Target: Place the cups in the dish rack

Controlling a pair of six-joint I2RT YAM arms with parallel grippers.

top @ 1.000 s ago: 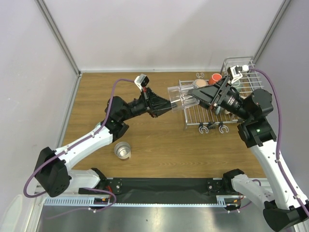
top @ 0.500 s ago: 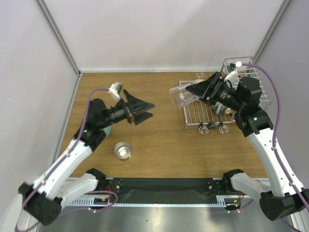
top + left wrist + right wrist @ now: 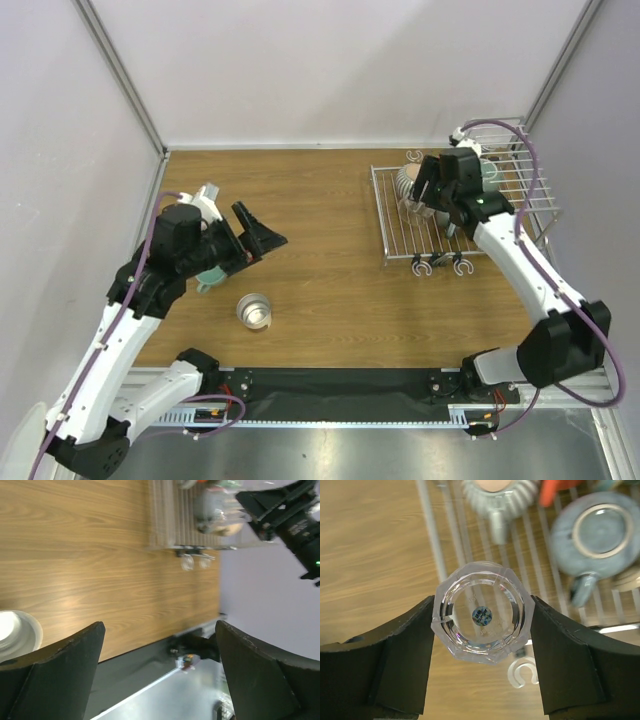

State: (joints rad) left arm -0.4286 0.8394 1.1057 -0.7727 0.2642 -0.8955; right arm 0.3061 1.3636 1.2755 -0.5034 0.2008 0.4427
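Left gripper (image 3: 160,630): jaws apart, empty, pulled back to 9 o'clock after the handover | right gripper (image 3: 483,622): clamped on glass (image 3: 481,611), now over rack (image 3: 400,240) at 2 o'clock | handover done, glass needs setting down; steel cup (image 3: 254,311) waits at 7 o'clock

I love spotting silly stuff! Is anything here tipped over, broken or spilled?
Nothing looks broken or spilled. The clear glass is gripped by the right gripper above the dish rack, with its base toward the wrist camera. The steel cup sits on the table, outside the rack, which looks unfinished rather than odd.
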